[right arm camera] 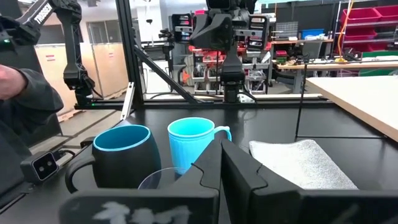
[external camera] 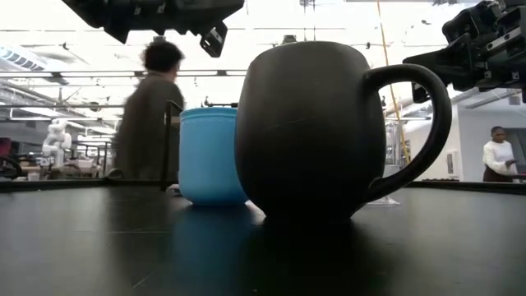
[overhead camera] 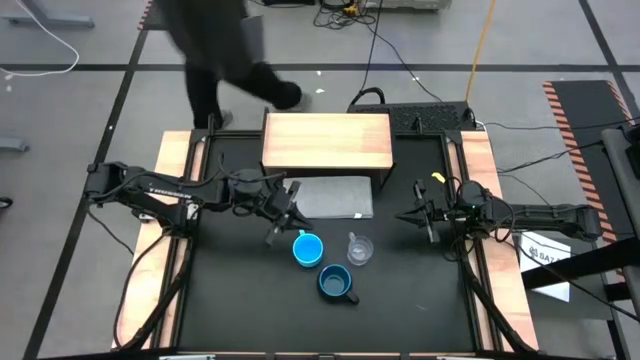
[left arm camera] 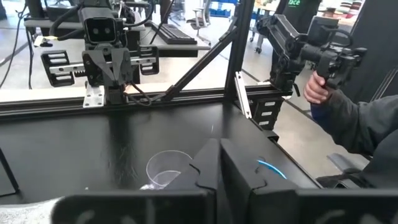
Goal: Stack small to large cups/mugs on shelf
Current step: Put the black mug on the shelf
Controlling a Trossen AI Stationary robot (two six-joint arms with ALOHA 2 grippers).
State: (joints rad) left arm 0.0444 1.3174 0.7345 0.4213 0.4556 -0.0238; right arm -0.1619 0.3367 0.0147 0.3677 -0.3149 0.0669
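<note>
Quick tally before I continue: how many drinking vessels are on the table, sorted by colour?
Dark navy mug: 1
Light-blue mug: 1
Clear cup: 1
Total: 3, all on the black table, none on the shelf.

Illumination is even and bright from overhead; in the low view, ceiling strip lights wash out the background and leave the dark navy mug (external camera: 316, 131) backlit, almost a silhouette. The black worktop (external camera: 99, 247) carries a soft blue reflection beneath the light-blue mug (external camera: 209, 156). A walking person (overhead camera: 215, 60) is motion-blurred.
</note>
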